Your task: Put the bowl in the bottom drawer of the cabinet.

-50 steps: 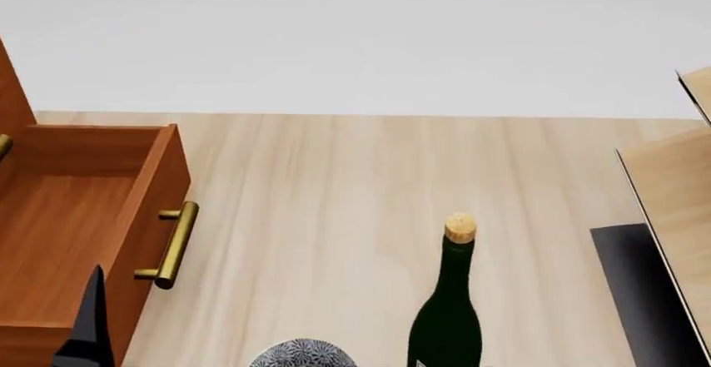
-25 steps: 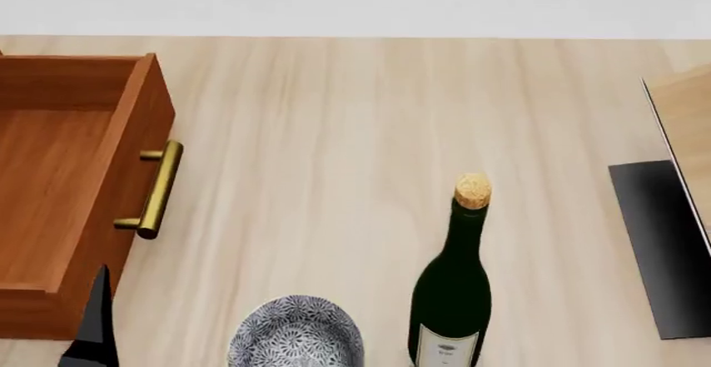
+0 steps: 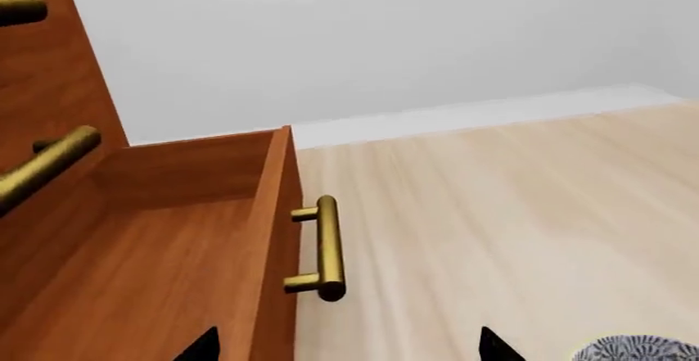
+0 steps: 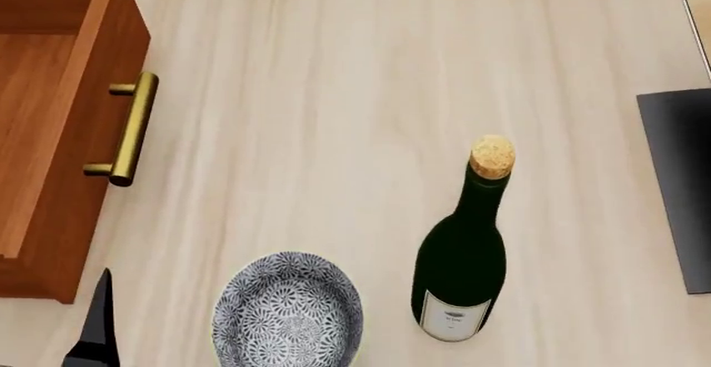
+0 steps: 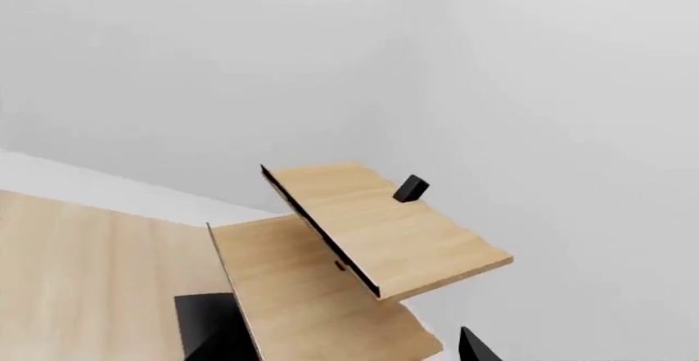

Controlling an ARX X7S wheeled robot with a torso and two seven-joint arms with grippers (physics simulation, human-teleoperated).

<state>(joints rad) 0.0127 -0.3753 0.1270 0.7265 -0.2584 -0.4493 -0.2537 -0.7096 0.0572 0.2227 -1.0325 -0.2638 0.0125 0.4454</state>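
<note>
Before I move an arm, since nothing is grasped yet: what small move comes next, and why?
Probably lower the left gripper toward the bowl. The bowl sits free on the table beside the wine bottle, the bottom drawer is already open, and that gripper is nearest.

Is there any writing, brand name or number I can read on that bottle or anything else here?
wine bottle: its pale label carries a small dark mark, too small and blurred to read.
bowl: only a floral pattern, no text.
bottom drawer and its brass handle: no writing visible.
Nothing legible anywhere else.
</note>
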